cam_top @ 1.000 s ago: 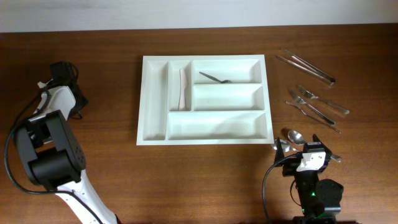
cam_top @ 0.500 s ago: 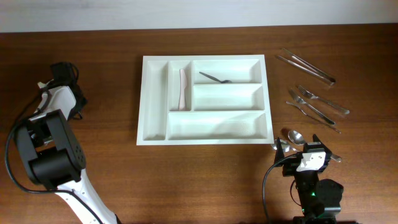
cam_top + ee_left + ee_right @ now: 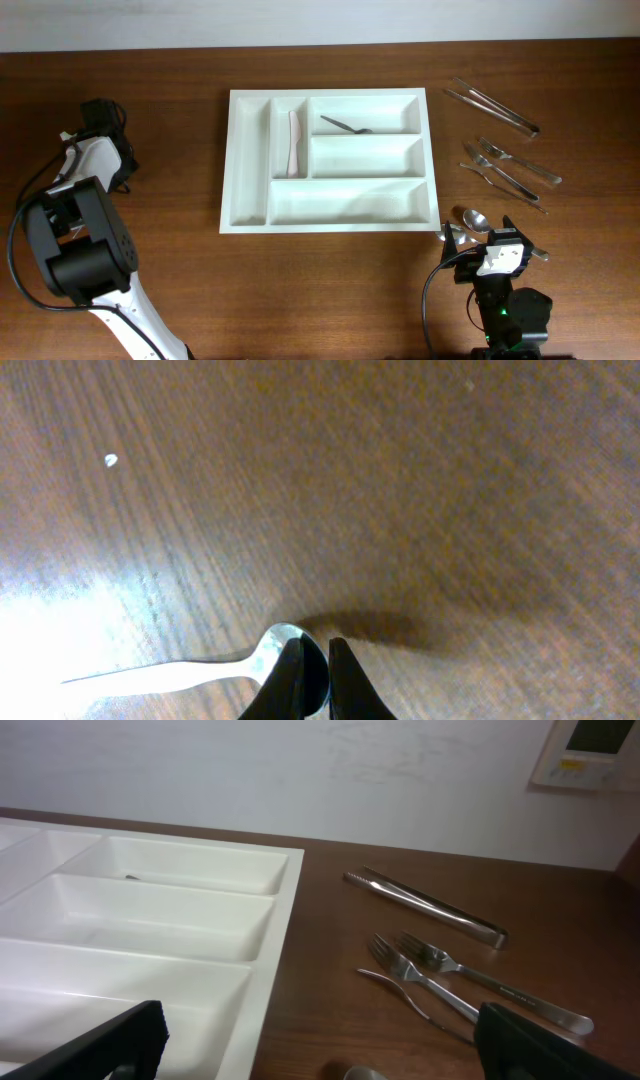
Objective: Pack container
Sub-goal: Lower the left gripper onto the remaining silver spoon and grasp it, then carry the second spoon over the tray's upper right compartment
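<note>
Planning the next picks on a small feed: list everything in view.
container: one, white, mid-table
pale utensil: one, pinkish white, in its second narrow upright compartment
dark utensil: one, dark grey, in its top long compartment
tongs: one, silver, on the table right of the container
forks: three, silver, just nearer than the tongs
spoons by the right arm: two, silver, off the container's near right corner
spoon at the left gripper: one, silver, far left of table
table: one, brown wood
left gripper: one, black, shut on that spoon's bowl
right gripper: one, black, open, facing the container
</note>
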You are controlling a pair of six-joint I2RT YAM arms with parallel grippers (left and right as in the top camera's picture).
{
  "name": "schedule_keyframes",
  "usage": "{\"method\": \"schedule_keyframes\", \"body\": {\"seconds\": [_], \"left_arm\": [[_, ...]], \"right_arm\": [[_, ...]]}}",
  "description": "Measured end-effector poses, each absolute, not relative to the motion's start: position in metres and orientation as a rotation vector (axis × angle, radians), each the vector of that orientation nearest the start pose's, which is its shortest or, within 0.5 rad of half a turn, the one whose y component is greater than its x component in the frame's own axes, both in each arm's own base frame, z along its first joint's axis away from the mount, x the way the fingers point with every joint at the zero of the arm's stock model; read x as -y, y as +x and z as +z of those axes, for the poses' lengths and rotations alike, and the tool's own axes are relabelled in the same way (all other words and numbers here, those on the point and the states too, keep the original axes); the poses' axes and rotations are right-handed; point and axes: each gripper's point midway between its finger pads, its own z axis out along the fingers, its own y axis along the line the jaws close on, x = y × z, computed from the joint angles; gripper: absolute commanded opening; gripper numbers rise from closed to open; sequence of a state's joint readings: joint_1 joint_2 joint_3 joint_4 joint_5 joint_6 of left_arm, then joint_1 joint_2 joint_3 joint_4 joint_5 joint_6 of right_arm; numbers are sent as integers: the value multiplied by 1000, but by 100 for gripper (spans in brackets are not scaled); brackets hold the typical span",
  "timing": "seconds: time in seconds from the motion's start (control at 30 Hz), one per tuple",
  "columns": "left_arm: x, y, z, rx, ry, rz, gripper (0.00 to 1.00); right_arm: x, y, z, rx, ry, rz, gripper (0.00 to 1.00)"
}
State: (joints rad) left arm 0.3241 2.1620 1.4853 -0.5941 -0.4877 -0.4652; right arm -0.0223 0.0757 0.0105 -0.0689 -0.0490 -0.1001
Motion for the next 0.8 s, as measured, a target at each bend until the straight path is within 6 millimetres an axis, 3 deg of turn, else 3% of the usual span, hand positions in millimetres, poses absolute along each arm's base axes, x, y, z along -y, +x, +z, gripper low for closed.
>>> {"method": "schedule_keyframes", "body": {"seconds": [0.13, 0.23, 0.43, 0.6, 0.7, 0.8], "left_arm": [[-221, 412, 20, -2489, -1144, 642, 2], [-216, 417, 40, -2458, -1128, 604, 2], [-182, 439, 110, -2350, -1014, 484, 2], [-121, 469, 174, -2257, -776, 344, 2], [-68, 491, 211, -2186, -586, 228, 2], [3, 514, 243, -2116, -320, 56, 2]], "right_arm": [[-3, 249, 145, -1702, -103, -50, 99], [-3, 249, 145, -1702, -103, -49, 99], [-3, 249, 145, -1702, -102, -49, 99], [-3, 249, 145, -1702, -102, -49, 99], [-3, 249, 144, -1702, -103, -50, 99], [-3, 249, 145, -1702, -103, -50, 99]]}}
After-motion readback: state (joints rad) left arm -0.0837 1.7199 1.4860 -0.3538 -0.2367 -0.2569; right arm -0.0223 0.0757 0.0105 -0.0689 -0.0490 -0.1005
